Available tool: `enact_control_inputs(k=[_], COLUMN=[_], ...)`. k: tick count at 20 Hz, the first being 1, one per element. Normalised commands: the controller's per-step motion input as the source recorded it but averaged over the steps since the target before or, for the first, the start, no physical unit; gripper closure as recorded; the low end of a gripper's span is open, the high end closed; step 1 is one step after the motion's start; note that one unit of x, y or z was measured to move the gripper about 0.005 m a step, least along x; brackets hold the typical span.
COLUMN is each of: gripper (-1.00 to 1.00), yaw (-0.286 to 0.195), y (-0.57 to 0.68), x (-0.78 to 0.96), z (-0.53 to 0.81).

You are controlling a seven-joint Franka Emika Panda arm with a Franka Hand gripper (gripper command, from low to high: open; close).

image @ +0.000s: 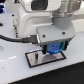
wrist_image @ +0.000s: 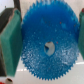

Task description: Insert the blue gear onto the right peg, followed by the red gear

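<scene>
My gripper (image: pixel 53 50) is shut on the blue gear (image: pixel 53 48) and holds it just above the right end of the grey plate with the black border (image: pixel 34 59). In the wrist view the blue gear (wrist_image: pixel 50 42) fills the frame, clamped at its rim between the green pads (wrist_image: pixel 9 42). Its centre hole shows a pale surface with a dark patch at the left. I can make out one peg on the left part of the plate in the exterior view. A sliver of the red gear (wrist_image: pixel 4 80) shows at the corner of the wrist view. It is hidden in the exterior view.
A large white robot body (image: pixel 30 20) stands close behind the plate. A black cable (image: pixel 15 37) runs along the exterior view's left. The plate lies on a white table (image: pixel 20 72).
</scene>
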Motion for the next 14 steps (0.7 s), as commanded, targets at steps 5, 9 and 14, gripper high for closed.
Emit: enact_control_inputs(k=[5,9,14], gripper=[1.0,1.0,1.0], yaw=[0.0,0.0,0.0], y=[0.01,0.02,0.01], x=[0.2,0.16,0.18], z=[-0.18,-0.16,0.0])
